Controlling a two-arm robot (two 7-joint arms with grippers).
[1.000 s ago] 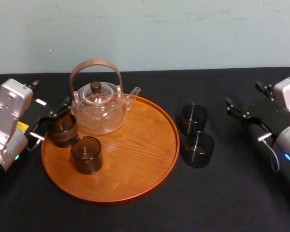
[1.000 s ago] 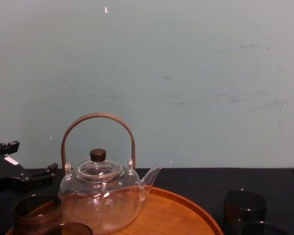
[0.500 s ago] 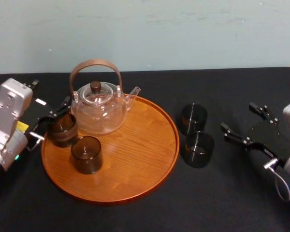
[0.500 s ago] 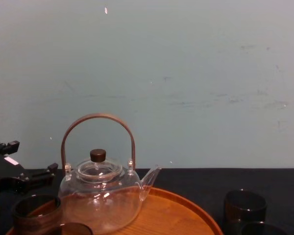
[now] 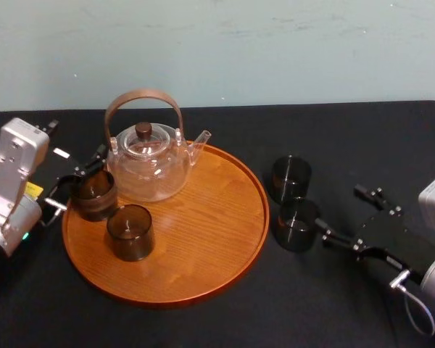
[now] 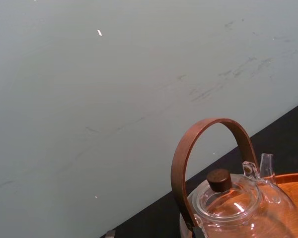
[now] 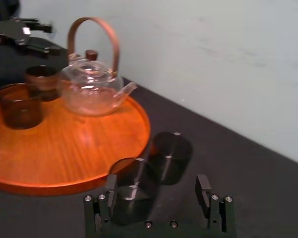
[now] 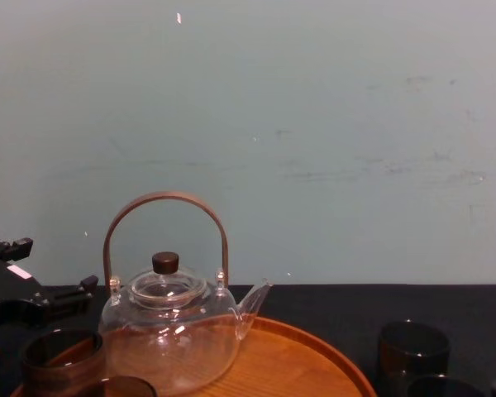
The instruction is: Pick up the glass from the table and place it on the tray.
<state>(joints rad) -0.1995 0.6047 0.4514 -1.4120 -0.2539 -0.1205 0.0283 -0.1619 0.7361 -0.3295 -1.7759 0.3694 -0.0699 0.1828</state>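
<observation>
Head view: my right end effector (image 5: 339,211), released, sits just right of the nearer glass (image 5: 296,225) on the desk (image 5: 203,326), beside the tray (image 5: 203,232). My left end effector (image 5: 76,179) idles, released, at the tray's left edge. Right wrist view: the glass is not yet centred between my fingers (image 7: 203,187). It looks thin, light and breakable, so I'd grip it mid-wall, gently.

wall (image 8: 314,124): pale blue-green | marks: faint scuffs | light: even
</observation>
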